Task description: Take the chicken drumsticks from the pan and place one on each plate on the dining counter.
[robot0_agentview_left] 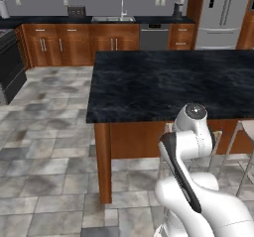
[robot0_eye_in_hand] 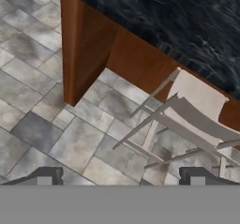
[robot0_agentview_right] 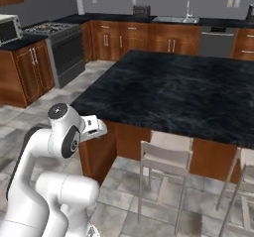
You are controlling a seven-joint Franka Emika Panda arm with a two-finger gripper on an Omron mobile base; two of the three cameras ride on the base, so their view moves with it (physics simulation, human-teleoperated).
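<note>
The arm (robot0_agentview_left: pixel 191 147) is folded up close to the near edge of the desk (robot0_agentview_left: pixel 168 82), the black white-veined marble island on its brown wooden base. In the right base view the arm (robot0_agentview_right: pixel 59 132) rises at the lower left, and its wrist points toward the corner of the desk (robot0_agentview_right: pixel 173 89).

The hand (robot0_eye_in_hand: pixel 122 176) hangs over the tiled floor (robot0_eye_in_hand: pixel 33 101) with its two dark fingertips (robot0_eye_in_hand: pixel 44 176) set far apart and nothing between them. It touches nothing. Seen from the hand, the brown corner leg (robot0_eye_in_hand: pixel 79 45) of the desk stands at the upper left, and a pale chair (robot0_eye_in_hand: pixel 187 110) is tucked in just beside the wooden base, under the edge of the marble top.

The part of the desk top in view lies bare in both base views. In the right base view two pale chairs stand along its near side, one (robot0_agentview_right: pixel 163 156) in the middle and another (robot0_agentview_right: pixel 243 174) at the right edge.

Along the far wall run brown cabinets (robot0_agentview_left: pixel 74 42) with a black top, a sink (robot0_agentview_left: pixel 113 18) and a dishwasher (robot0_agentview_left: pixel 155 36). A steel fridge (robot0_agentview_left: pixel 223 15) stands at the far right in the left base view. In the right base view a stove (robot0_agentview_right: pixel 62 50) stands at the far left, well apart from the robot; something small lies on its top, too small to tell what. A microwave (robot0_agentview_right: pixel 9 29) sits just left of it.
</note>
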